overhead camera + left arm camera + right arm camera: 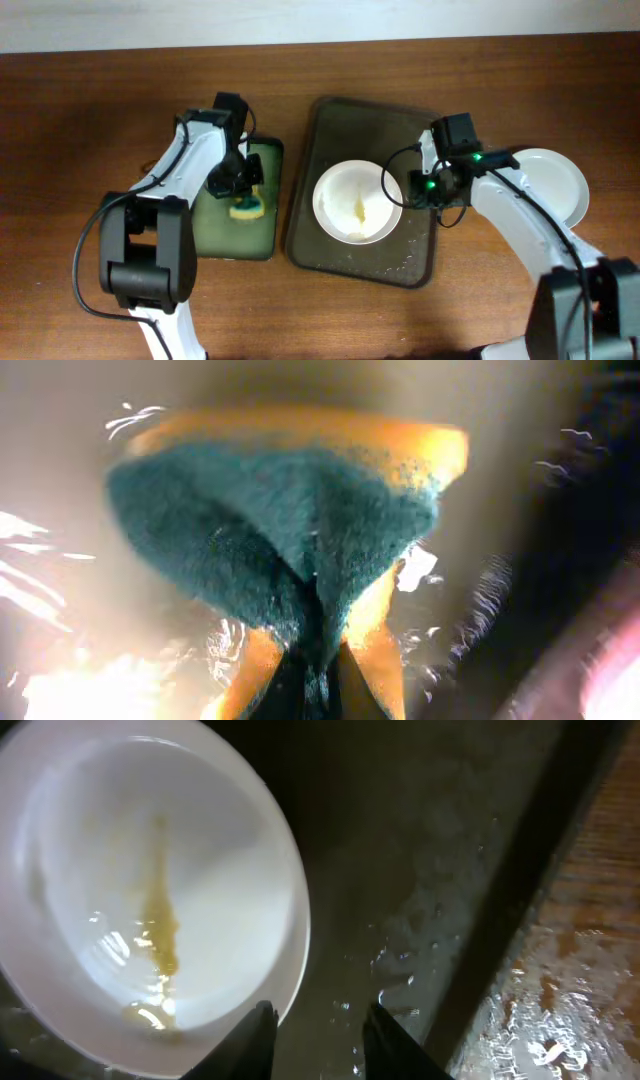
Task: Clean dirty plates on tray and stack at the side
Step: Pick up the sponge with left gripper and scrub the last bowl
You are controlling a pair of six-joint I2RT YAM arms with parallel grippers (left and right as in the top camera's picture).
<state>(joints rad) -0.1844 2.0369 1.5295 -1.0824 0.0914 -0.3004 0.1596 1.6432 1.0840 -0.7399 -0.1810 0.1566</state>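
A white plate (355, 203) with a yellowish smear lies on the dark brown tray (330, 125). My right gripper (412, 190) is open at the plate's right edge. In the right wrist view its fingers (318, 1020) straddle the rim of the plate (150, 870), one finger over the plate, the other over the wet tray floor (430, 870). A second white plate (555, 182) lies on the table to the right, partly under the right arm. My left gripper (238, 192) is shut on a teal and yellow sponge (247, 209), which fills the left wrist view (280, 530).
The sponge hangs over a smaller green-lined tray (215, 235) left of the brown tray. Water drops lie on the brown tray and on the wooden table (590, 970) beside its rim.
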